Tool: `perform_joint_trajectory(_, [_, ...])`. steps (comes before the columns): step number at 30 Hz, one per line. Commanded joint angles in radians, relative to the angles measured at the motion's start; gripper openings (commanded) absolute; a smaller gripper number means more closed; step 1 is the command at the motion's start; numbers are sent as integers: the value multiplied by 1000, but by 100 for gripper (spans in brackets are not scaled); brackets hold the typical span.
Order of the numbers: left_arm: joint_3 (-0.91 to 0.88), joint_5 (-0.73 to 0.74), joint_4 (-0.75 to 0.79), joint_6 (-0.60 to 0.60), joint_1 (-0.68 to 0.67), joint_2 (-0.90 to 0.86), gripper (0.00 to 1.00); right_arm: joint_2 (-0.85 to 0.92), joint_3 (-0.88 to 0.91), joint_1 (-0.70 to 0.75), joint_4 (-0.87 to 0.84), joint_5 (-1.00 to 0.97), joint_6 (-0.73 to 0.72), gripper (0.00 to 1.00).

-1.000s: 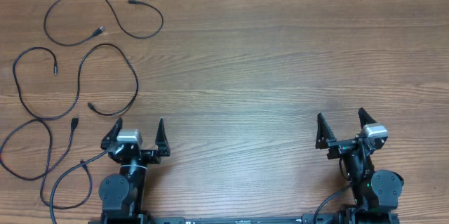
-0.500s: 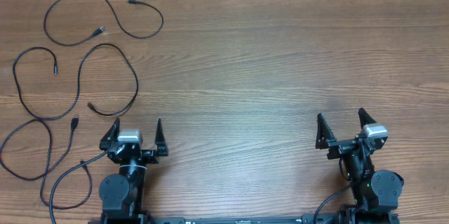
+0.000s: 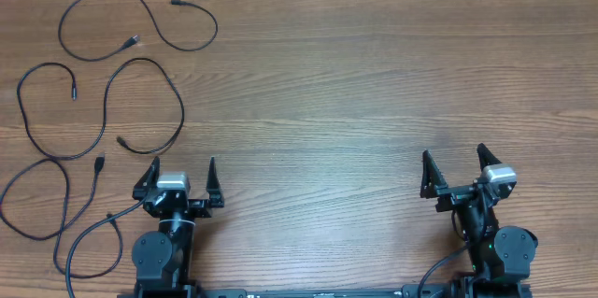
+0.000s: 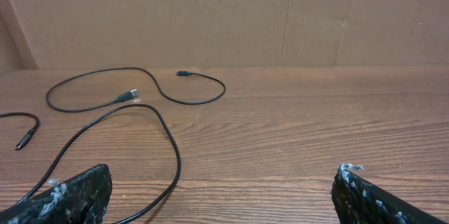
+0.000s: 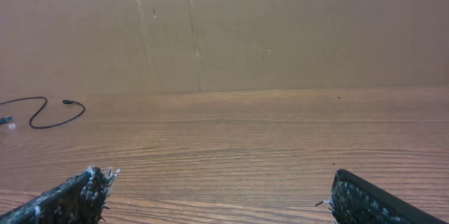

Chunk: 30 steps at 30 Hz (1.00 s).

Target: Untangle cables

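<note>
cables point(image 3: 182, 111) lie loose on the table point(image 3: 327, 83). all three are ahead of the left gripper point(image 3: 184, 169) and to its left, and well apart from the right gripper point(image 3: 453, 160).

the far cable point(image 3: 216, 27) is the farthest ahead of the left gripper. it makes one open loop and then a wide curve, and its two plug ends lie apart; one plug looks silver. the middle cable point(image 3: 140, 60) lies between this one and the gripper and bends in an s shape. one of its curves comes near, just ahead of the left finger point(image 4: 70, 196). one end of it points left, away from the gripper, and the other end lies further to the left. the near cable point(image 3: 100, 161) has a plug just to the left of the left gripper, and from there it runs back beside the arm in loose loops. at one place the middle and near cables come very close, and i cannot tell if they touch.

the left gripper is open wide and well above the table. it holds no cable and touches none. the right gripper is also fully open, and between its fingers point(image 5: 372, 199) only bare wood shows. in the right wrist view a short piece of one cable shows far to the left. a cardboard wall point(image 5: 280, 27) stands ahead of both grippers at the far edge of the table.
</note>
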State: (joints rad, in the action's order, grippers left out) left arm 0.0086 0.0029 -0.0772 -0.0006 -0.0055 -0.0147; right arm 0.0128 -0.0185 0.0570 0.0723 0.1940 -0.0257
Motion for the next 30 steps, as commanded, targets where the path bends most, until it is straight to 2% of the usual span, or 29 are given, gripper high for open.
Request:
perform_joint_trajectory(1, [-4, -2, -1, -6, 5, 11, 99, -10, 10, -5, -4, -10, 0, 100])
perform_joint_trajectory(30, [-4, -2, -1, -6, 5, 11, 100, -10, 10, -6, 0, -21, 0, 100])
